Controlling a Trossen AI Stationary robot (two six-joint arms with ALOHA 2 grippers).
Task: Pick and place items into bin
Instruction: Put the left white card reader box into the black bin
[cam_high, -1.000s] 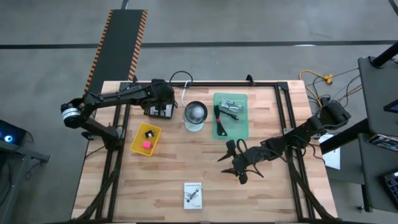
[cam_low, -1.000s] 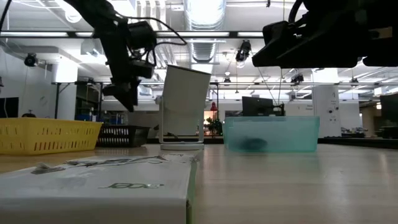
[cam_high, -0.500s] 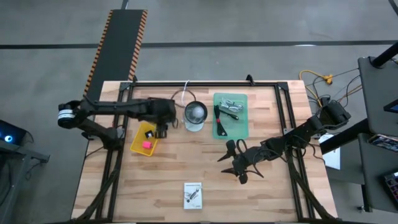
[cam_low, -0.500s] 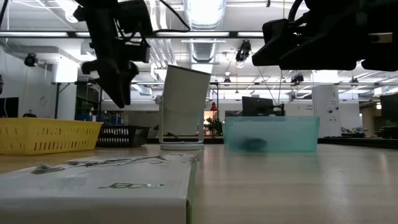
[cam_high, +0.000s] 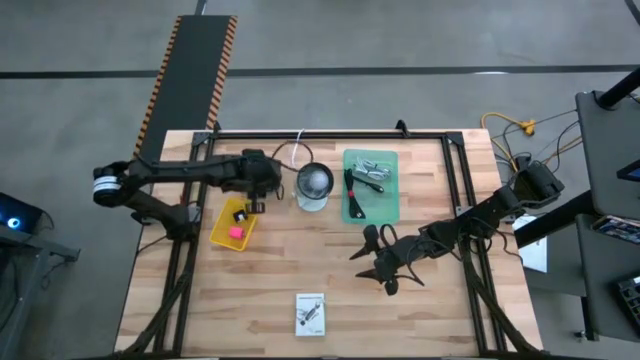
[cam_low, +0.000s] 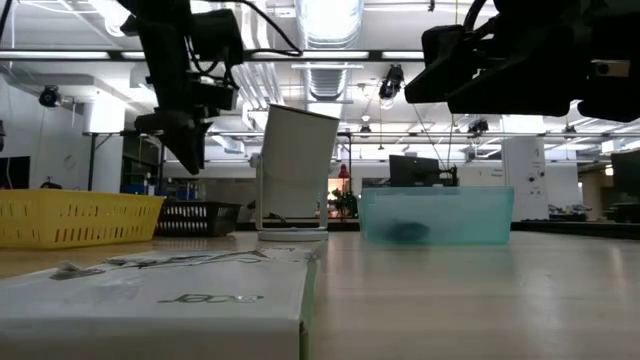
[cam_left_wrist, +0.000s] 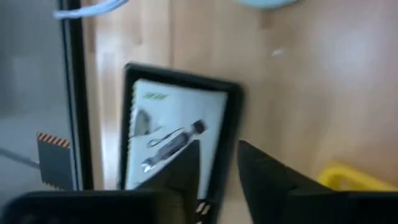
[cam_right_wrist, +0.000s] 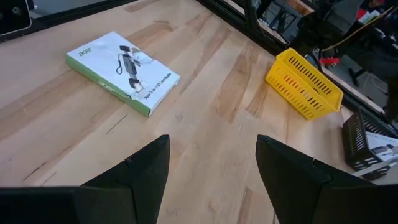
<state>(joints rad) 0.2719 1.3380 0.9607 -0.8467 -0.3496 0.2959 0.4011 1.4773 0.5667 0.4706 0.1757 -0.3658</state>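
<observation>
- Above the table's back left, the left gripper (cam_high: 252, 200) is hanging with fingers a little apart, holding nothing.
- Under it, a white boxed card (cam_left_wrist: 174, 140) is lying; it looks light and stiff, best pinched across its thin edges.
- Far off, the right gripper (cam_high: 385, 270) is waiting half open.

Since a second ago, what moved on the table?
The left gripper swung away from the black tray with the white box at the table's back edge and now hangs over the yellow basket. It took hold of nothing. The right gripper, the teal bin and the white box near the front edge stayed put.
</observation>
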